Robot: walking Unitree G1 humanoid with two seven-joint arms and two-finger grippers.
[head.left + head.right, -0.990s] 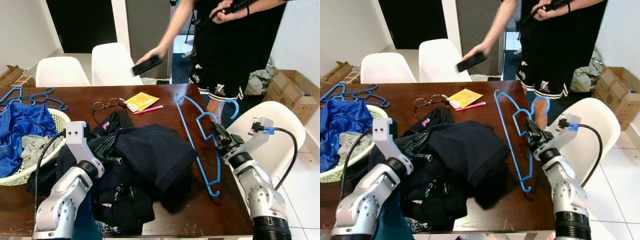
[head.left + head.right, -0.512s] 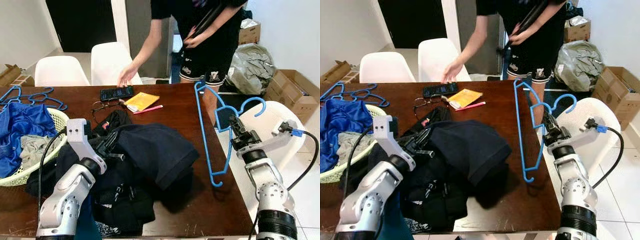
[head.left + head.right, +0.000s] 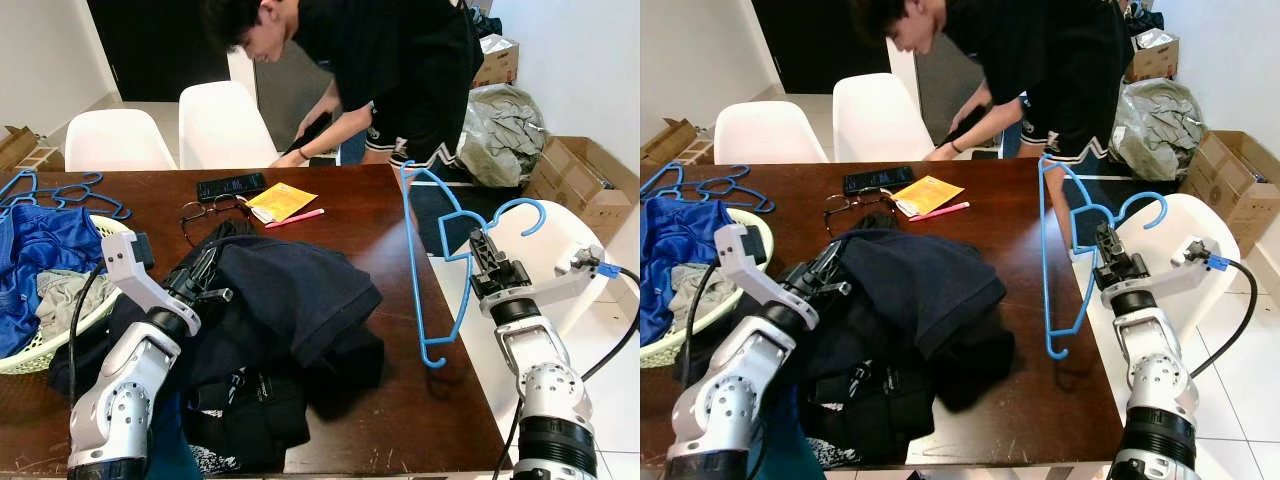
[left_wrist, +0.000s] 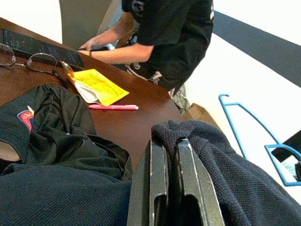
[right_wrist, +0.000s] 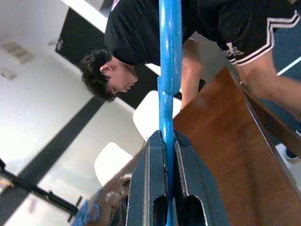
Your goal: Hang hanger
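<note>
Blue hanger (image 3: 436,262) held off the table's (image 3: 370,225) right edge, hook pointing right, by the right gripper (image 3: 482,248), whose fingers (image 5: 162,188) clamp its bar; the right arm rises with forearm upright. Left gripper (image 3: 205,272), arm bent forward over the table, pinches the dark garment (image 3: 290,295) between closed fingers (image 4: 188,188). A person (image 3: 400,60) leans over the far edge.

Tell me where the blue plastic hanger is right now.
The blue plastic hanger is held sideways in the right gripper, off the right edge of the brown wooden table, beside the white chair.
</note>
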